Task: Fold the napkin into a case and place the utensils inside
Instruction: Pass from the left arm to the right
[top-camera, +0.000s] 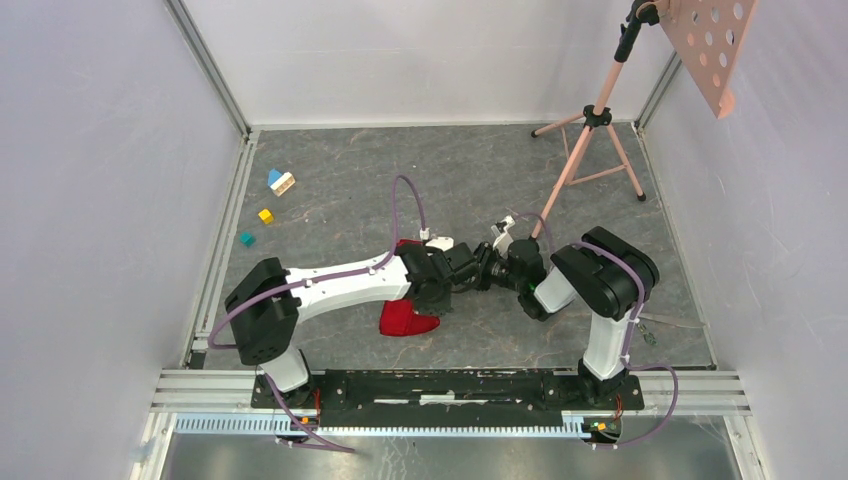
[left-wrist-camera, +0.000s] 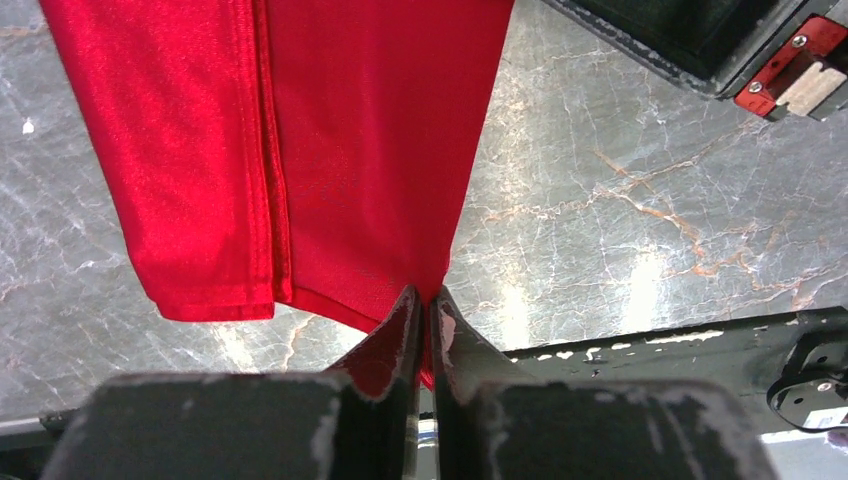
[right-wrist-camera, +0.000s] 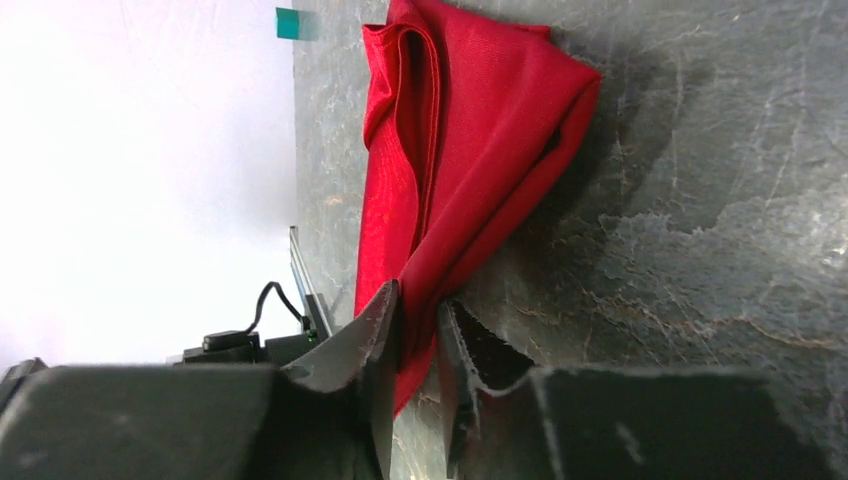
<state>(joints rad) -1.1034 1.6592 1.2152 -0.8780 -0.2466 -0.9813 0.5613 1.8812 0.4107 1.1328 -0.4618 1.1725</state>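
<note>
**Right hand not yet biting the cloth**

Top view: the napkin (top-camera: 405, 318) bunches on the tabletop (top-camera: 500, 180) just beyond the base rail (top-camera: 440, 385), left of its middle, and is mostly hidden under the left arm (top-camera: 340, 285). The utensils show at the far right, beside the right arm.

Left wrist view: your left hand (left-wrist-camera: 426, 300) is clamped tight on a cloth corner, close to the rail.

Right wrist view: your right hand (right-wrist-camera: 420, 300) stands narrow around a folded edge, with a gap beside one finger. If you lift now, that edge may slip out and spill the fold.
</note>
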